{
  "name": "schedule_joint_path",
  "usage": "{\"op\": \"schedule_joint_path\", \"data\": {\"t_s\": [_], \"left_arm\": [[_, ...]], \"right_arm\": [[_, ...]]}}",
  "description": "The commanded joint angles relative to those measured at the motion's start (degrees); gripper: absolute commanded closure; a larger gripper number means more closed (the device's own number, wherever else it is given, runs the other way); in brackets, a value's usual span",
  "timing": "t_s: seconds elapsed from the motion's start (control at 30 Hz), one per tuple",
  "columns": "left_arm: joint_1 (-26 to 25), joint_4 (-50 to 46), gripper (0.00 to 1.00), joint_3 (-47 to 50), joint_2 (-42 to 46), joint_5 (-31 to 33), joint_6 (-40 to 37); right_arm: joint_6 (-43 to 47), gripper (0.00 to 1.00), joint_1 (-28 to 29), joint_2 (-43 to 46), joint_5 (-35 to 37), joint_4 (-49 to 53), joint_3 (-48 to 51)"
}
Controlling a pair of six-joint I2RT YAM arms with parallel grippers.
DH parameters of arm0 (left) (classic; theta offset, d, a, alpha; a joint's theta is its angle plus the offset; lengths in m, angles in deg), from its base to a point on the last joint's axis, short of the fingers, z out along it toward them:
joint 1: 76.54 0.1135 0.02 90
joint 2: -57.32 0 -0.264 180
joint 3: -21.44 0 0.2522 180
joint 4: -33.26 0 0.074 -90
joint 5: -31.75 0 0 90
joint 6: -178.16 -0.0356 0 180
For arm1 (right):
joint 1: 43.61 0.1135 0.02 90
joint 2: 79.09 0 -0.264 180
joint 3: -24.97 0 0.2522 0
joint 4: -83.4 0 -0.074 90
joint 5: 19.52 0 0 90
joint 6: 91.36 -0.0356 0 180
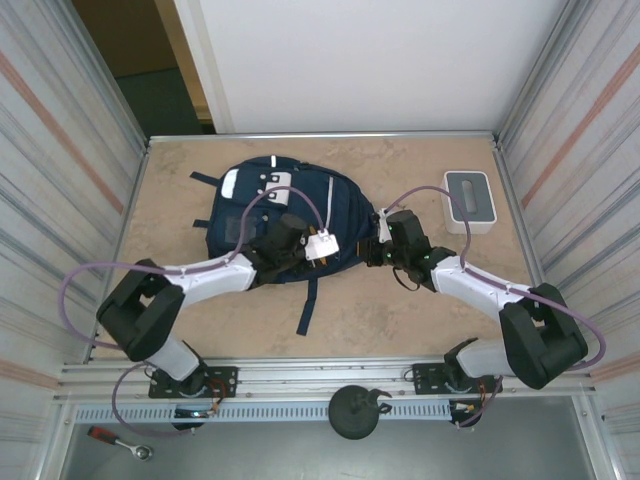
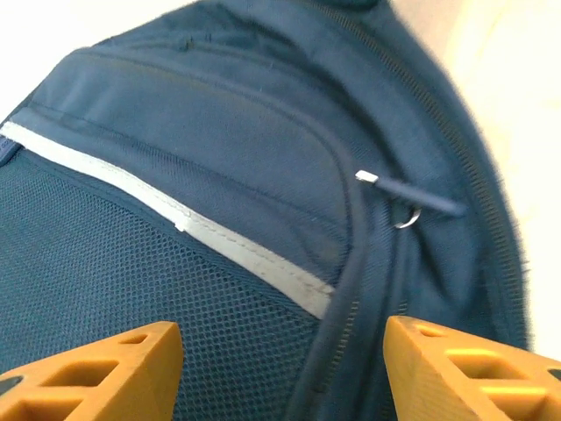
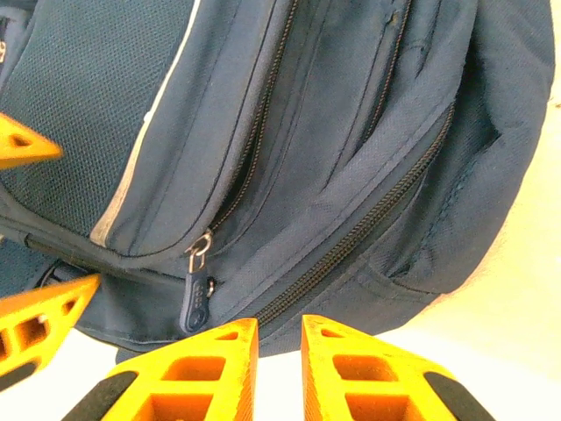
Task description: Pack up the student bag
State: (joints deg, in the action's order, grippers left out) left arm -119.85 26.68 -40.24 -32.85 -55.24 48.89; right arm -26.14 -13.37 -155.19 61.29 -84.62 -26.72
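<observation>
student bag (image 1: 285, 225) lies flat mid-desk (image 1: 400, 310), zips look closed. left tool (image 2: 280, 351) is released, jaws wide over the mesh panel (image 2: 131, 289). right tool (image 3: 279, 351) is barely parted, empty, at the bag's edge. Probably best: right pinches the zip pull (image 3: 195, 294) squarely while left pins the fabric.

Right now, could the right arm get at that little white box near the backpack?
Probably yes: the white box sits just beyond the right gripper, with nothing lying between them.

Probably a robotics lab cell: aluminium-framed walls (image 1: 70, 150) enclose the table (image 1: 400, 320).
</observation>
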Motion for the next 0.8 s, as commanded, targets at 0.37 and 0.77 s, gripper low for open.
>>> {"op": "schedule_joint_path", "data": {"t_s": [0.37,0.77], "left_arm": [[2.01,0.59,0.99,-1.65,-1.42,-2.65,-5.93],[6.19,-0.34,1.00,-1.02,3.16,-14.68,0.67]], "right_arm": [[4.25,0.59,2.92,2.40,-2.26,-5.08,2.52],[6.58,0.58,6.44,-2.52,-0.97,-12.81,1.89]]}}
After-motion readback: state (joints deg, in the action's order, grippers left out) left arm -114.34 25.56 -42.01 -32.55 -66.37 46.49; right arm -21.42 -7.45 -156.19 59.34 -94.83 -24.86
